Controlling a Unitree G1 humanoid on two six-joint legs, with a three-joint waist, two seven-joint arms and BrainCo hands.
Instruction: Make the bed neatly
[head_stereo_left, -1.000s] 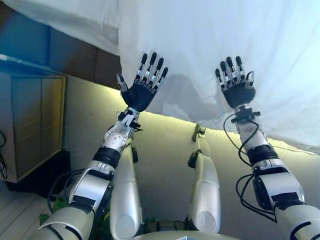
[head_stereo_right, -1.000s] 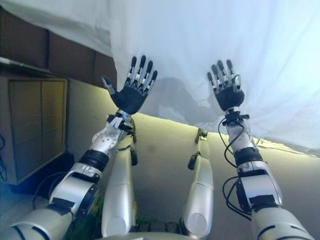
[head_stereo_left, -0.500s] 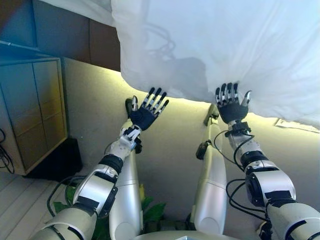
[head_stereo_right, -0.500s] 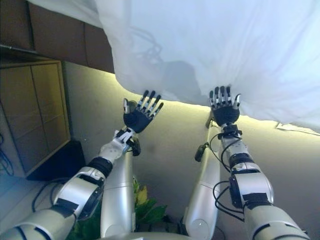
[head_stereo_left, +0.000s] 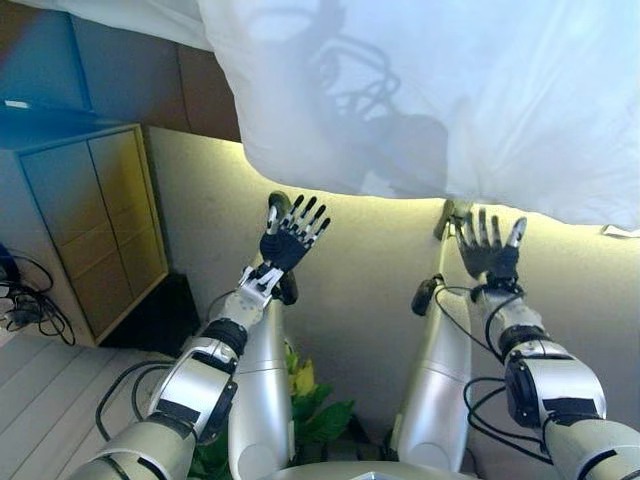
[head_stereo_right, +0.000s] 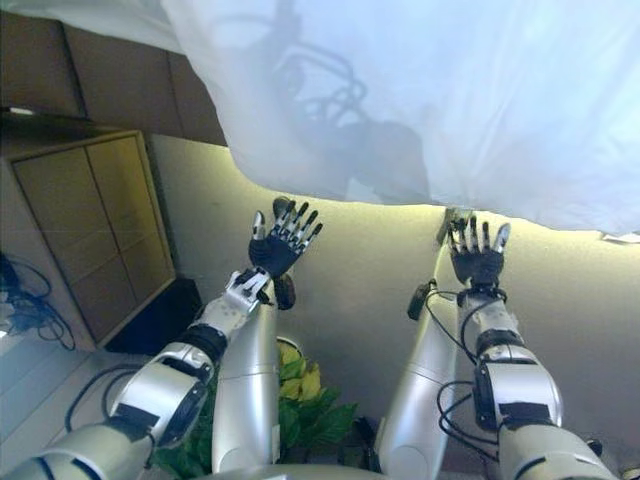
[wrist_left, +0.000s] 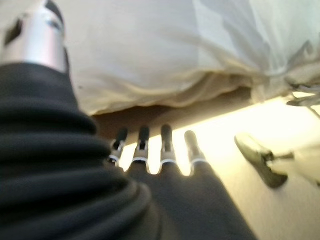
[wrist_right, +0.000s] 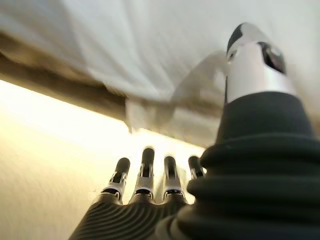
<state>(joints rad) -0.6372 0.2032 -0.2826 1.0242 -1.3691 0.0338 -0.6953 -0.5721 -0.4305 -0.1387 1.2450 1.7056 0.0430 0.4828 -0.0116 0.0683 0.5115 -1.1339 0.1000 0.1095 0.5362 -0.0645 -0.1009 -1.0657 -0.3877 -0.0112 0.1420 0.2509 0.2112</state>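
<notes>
The white soft duvet (head_stereo_left: 420, 90) looks light and limp; below its hanging edge, left hand (head_stereo_left: 288, 238) and right hand (head_stereo_left: 487, 250) hover with fingers spread, empty; best to grasp that edge.

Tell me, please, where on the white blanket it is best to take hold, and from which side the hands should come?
Probably the blanket's hanging lower edge, where it drapes over the bed side. That edge hangs free just above both open hands, the left hand and right hand, so coming from below, palms up, and pinching the hem looks simplest. The flat top offers no fold to grip.
</notes>
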